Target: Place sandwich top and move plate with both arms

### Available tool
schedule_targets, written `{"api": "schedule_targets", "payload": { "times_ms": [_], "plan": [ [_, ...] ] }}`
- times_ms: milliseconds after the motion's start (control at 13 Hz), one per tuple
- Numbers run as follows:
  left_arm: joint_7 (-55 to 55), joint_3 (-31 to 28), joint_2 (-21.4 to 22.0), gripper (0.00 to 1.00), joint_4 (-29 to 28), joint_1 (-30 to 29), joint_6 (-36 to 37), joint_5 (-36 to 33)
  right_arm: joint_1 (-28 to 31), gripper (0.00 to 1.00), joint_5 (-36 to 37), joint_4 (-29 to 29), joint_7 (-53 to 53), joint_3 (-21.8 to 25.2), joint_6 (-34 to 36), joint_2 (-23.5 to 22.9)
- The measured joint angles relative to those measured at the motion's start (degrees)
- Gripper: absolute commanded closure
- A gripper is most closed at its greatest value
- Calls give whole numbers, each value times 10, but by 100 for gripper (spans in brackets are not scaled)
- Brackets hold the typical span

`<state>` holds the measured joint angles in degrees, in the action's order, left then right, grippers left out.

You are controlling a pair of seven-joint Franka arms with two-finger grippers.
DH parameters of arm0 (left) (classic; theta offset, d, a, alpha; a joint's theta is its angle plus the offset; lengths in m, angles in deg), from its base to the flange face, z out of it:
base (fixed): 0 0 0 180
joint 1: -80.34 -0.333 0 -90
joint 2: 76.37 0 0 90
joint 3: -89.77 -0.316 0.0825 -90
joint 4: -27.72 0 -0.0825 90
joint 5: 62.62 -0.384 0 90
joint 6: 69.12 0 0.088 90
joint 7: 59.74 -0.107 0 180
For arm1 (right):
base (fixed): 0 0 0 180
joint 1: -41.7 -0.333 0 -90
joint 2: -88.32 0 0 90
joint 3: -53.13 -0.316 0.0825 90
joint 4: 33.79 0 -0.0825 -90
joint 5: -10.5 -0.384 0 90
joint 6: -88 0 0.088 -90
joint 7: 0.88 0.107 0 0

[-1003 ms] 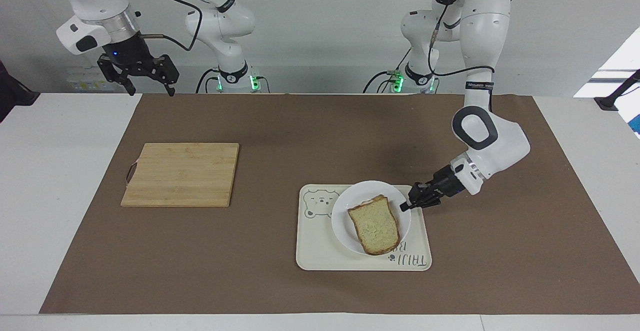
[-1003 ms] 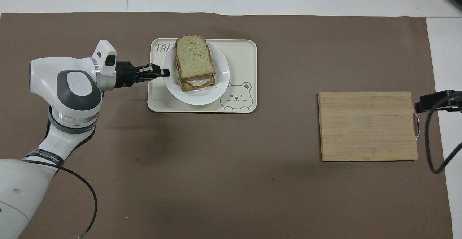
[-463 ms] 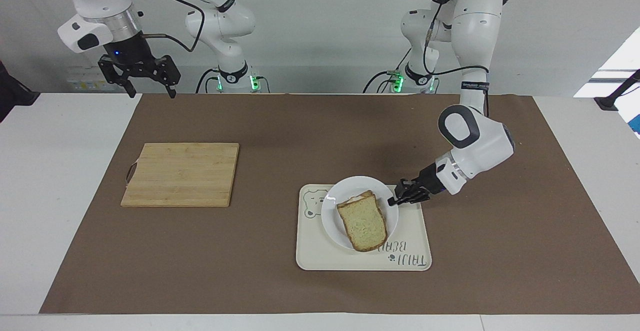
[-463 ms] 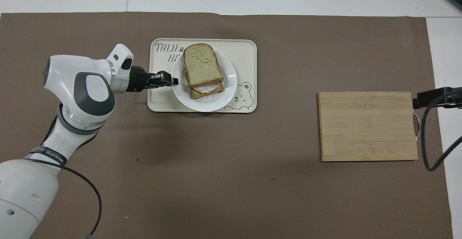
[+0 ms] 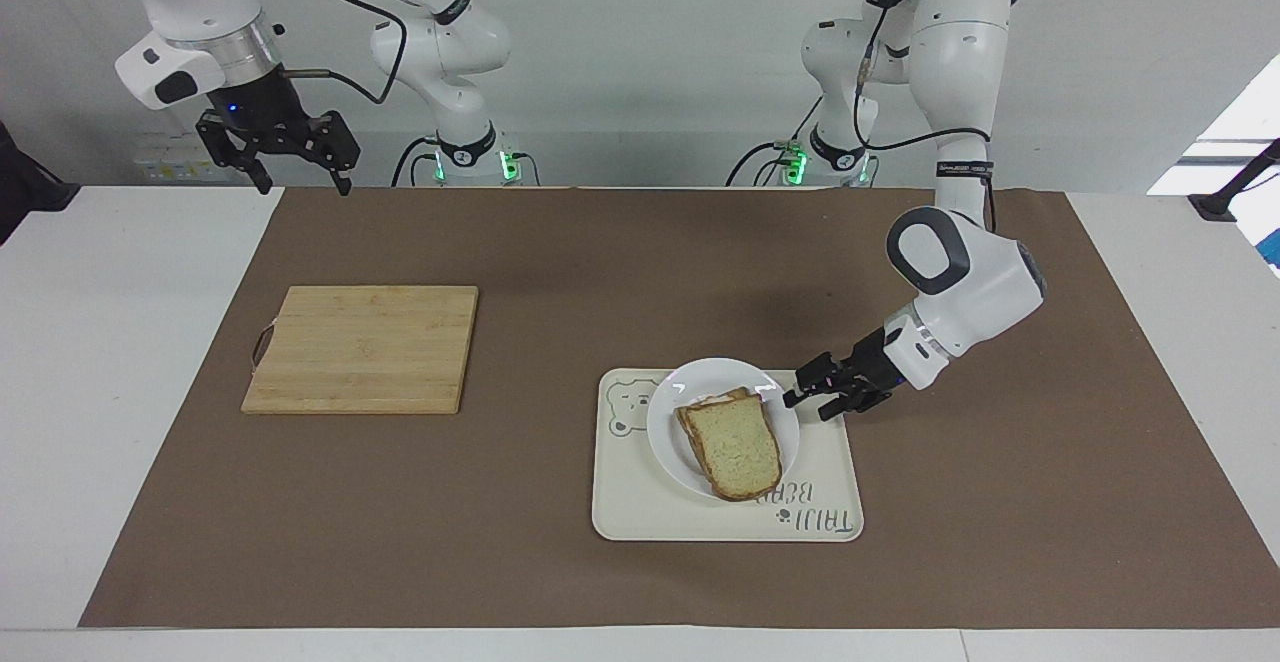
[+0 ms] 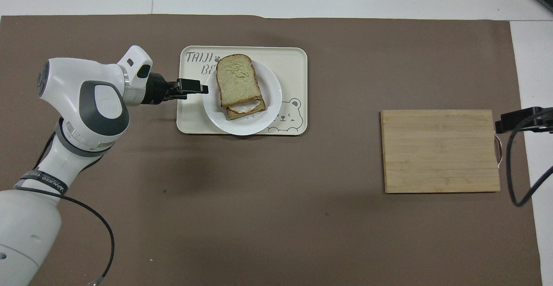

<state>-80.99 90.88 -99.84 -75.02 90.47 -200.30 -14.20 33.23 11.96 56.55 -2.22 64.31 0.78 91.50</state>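
Observation:
The sandwich top [image 5: 735, 447] lies on the stacked sandwich on the white plate [image 5: 665, 432], which rests on the cream tray. In the overhead view the sandwich top [image 6: 236, 80] sits slightly askew over the lower slices on the plate [image 6: 270, 109]. My left gripper [image 5: 808, 406] is low over the tray, beside the plate's rim toward the left arm's end, with its fingers open and nothing in them; it also shows in the overhead view [image 6: 199, 90]. My right gripper [image 5: 303, 182] waits open and empty, raised at the right arm's end near the robots.
The cream bear tray [image 5: 640, 512] lies on the brown mat; it also shows in the overhead view [image 6: 293, 61]. A wooden cutting board [image 5: 365, 347] lies toward the right arm's end, also seen from overhead [image 6: 440, 150].
The left gripper dragged the plate with the sandwich a little toward the right arm's end of the tray, then opened and drew back from the rim. The right arm has barely moved.

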Motion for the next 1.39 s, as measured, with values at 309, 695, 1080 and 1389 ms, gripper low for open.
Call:
{"api": "schedule_targets", "payload": {
  "times_ms": [309, 695, 1080, 1389],
  "plan": [
    [12, -21, 13, 0, 43, -1, 0, -111, 2, 0, 0, 0, -3, 2, 2, 1],
    [47, -42, 60, 0, 92, -1, 53, -259, 3, 0, 0, 0, -3, 2, 2, 1],
    [51, -60, 133, 0, 174, -1, 226, -407, 3, 0, 0, 0, -3, 1, 2, 1],
    [51, -67, 230, 0, 178, -1, 387, -430, 3, 0, -1, 0, -3, 0, 2, 1]
  ]
}}
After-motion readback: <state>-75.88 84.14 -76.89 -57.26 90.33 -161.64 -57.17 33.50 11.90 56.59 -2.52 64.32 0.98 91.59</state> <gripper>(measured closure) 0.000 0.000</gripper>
